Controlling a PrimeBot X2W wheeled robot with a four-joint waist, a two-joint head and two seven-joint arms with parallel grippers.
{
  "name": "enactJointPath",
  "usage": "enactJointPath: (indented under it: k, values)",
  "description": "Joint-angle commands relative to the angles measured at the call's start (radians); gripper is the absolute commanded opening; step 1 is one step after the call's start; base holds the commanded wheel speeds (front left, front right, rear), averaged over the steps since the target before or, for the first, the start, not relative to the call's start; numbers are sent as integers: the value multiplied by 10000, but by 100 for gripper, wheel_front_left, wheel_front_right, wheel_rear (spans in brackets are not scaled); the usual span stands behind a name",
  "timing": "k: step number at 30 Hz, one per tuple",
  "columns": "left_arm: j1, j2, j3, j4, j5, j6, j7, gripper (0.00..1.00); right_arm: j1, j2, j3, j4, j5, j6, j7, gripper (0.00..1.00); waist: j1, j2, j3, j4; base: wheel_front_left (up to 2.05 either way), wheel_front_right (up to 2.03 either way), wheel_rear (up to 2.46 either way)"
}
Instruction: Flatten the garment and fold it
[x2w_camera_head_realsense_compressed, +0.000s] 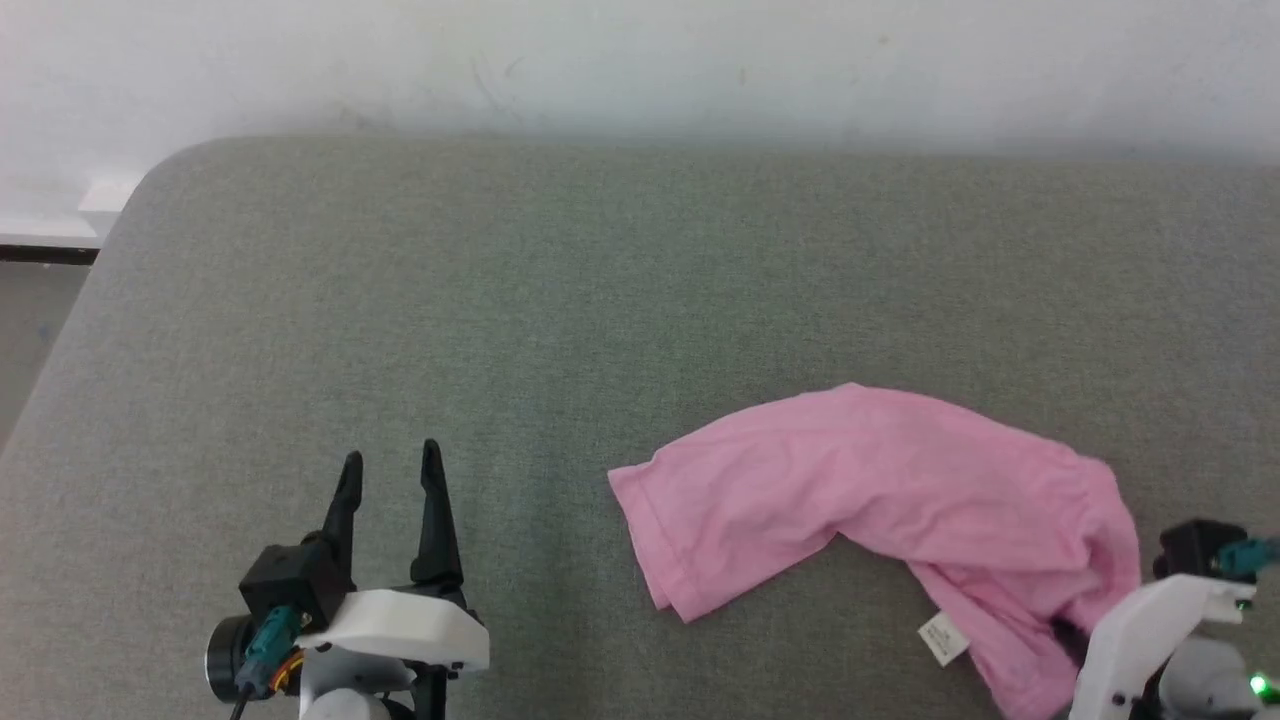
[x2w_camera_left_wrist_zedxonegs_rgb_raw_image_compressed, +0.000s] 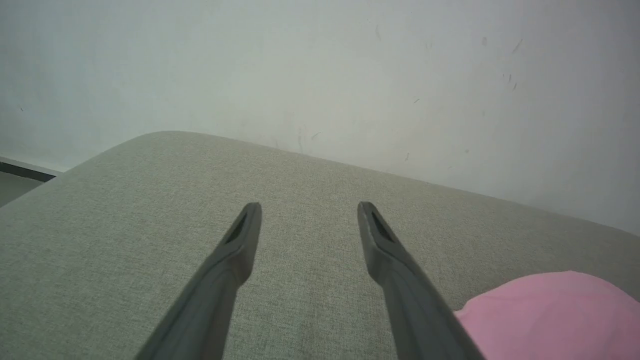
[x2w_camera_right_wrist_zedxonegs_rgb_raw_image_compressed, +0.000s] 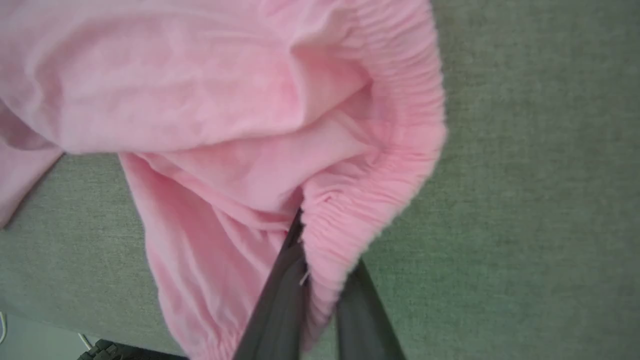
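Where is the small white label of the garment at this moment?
The label is at the lower right of the head view, lying on the grey cushion at the near edge of the pink garment.

We see the garment (x2w_camera_head_realsense_compressed: 880, 480) as thin, soft pink cloth, matt and finely knitted. Its gathered edge (x2w_camera_right_wrist_zedxonegs_rgb_raw_image_compressed: 400, 150) looks ribbed and a little fuzzy. The small label (x2w_camera_head_realsense_compressed: 943, 638) is white and flat; whether it is cloth or paper we cannot tell. The padded surface (x2w_camera_head_realsense_compressed: 500, 300) is grey-green woven fabric, coarse and matt. The left gripper (x2w_camera_head_realsense_compressed: 390, 452) has dark, matt plastic fingers (x2w_camera_left_wrist_zedxonegs_rgb_raw_image_compressed: 220, 285) and a smooth white plastic shell (x2w_camera_head_realsense_compressed: 400, 625). The wall (x2w_camera_head_realsense_compressed: 640, 60) is matt and scuffed.
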Motion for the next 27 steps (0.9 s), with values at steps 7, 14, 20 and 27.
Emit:
enactJointPath:
  k: [7,14,20,27]
  values:
    - [-111,-43,-95,397,-291,-80,-47,100,155,512,-640,-19,162,-7,-588,100,0,-1,-84,-157,0,0,0]
    - [-557,-44,-410,442,-812,-83,147,100,104,605,-1525,-854,355,-7,-2123,100,0,-1,-231,-281,0,0,0]
    - [-2314,-44,-1514,760,-1232,-221,2914,100,15,616,-2238,-1576,85,-7,-2350,100,0,-1,-82,-328,0,0,0]
    - [-4299,159,-3146,2754,-1009,-874,7681,100,-202,618,-2079,-1705,111,-7,-2167,100,0,-1,260,-592,0,0,0]
